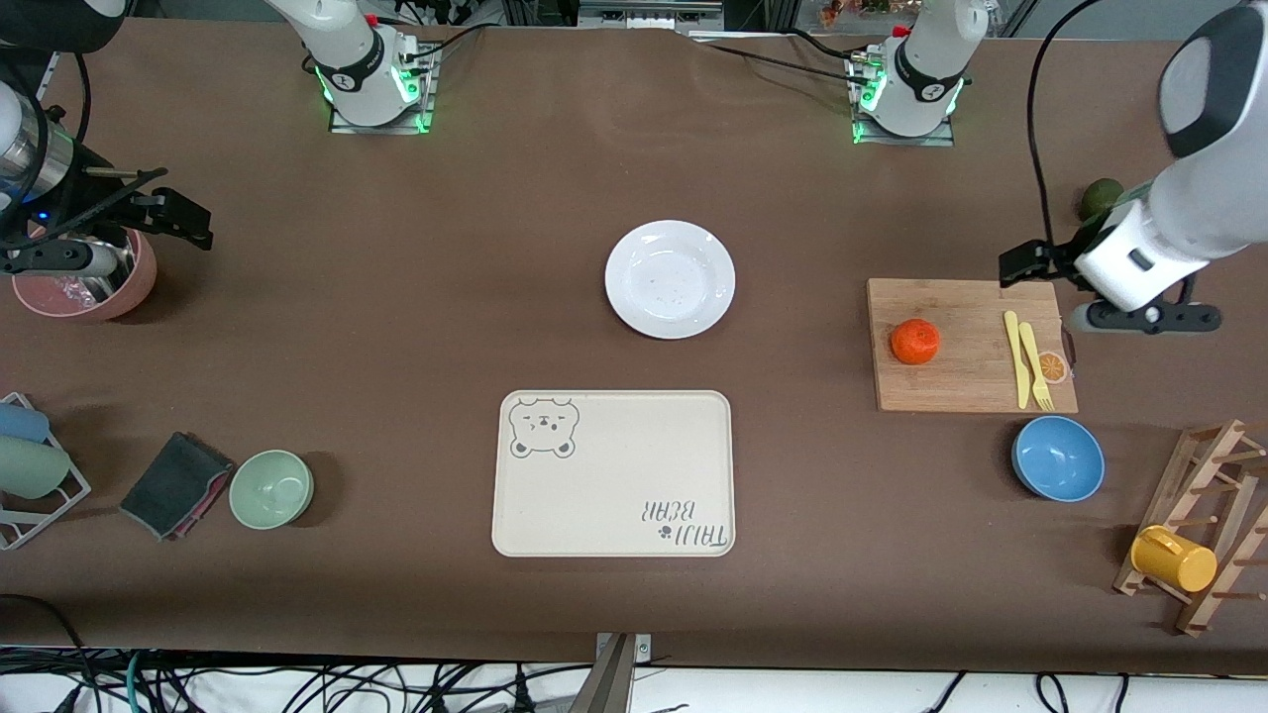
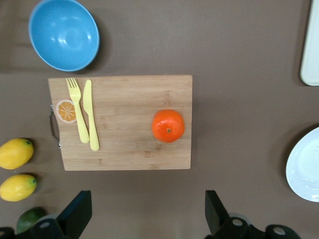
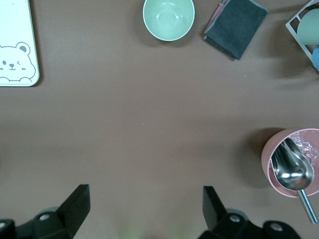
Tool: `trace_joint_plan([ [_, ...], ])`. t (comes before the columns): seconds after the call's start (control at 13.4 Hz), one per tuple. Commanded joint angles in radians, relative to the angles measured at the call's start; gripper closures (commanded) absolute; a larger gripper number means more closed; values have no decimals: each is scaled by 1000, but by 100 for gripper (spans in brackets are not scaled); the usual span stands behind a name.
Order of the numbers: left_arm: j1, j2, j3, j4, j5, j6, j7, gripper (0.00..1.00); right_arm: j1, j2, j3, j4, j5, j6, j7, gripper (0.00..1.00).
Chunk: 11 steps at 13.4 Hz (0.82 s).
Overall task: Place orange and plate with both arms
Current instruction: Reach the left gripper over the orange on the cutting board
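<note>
Near the front camera lies the rectangular beige bear-print tray [image 1: 614, 475], my landmark here. Beside it, toward my left arm's end of the table, sits a round blue bowl [image 1: 1058, 458]; toward my right arm's end, a pale green bowl [image 1: 271, 488] and a folded dark grey cloth [image 1: 176, 484]. Farther from the camera than the tray, the round white glossy plate [image 1: 671, 278] rests bare on the brown table. Toward my left arm's end from the tray, the small bright orange [image 1: 914, 341] sits on a rectangular bamboo cutting board [image 1: 966, 307], with a yellow plastic knife [image 1: 1014, 358] and fork [image 1: 1035, 365] lying together near the board's other edge. My left gripper [image 2: 144, 219] hangs with fingers spread wide over the bare table just beside the board, the orange well apart from it. My right gripper [image 3: 144, 211], fingers likewise apart, waits above the table near a pink bowl [image 1: 94, 282] holding a steel scoop, well away from the tray.
</note>
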Motion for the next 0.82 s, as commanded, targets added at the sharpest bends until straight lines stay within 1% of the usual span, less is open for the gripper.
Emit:
trace_joint_plan([
  [0.0, 5, 35, 2, -48, 28, 32, 18, 0, -1, -3, 3, 7, 0, -15, -9, 0],
  [0.22, 5, 73, 3, -61, 27, 69, 12, 0, -1, -3, 3, 7, 1, -16, -9, 0],
  [0.52, 5, 67, 3, -210, 13, 281, 3, 0, -1, -2, 0, 7, 1, -19, -9, 0],
  [0.75, 5, 69, 3, -331, -36, 442, 0, 0, -1, 26, 0, 9, 5, 30, -9, 0],
])
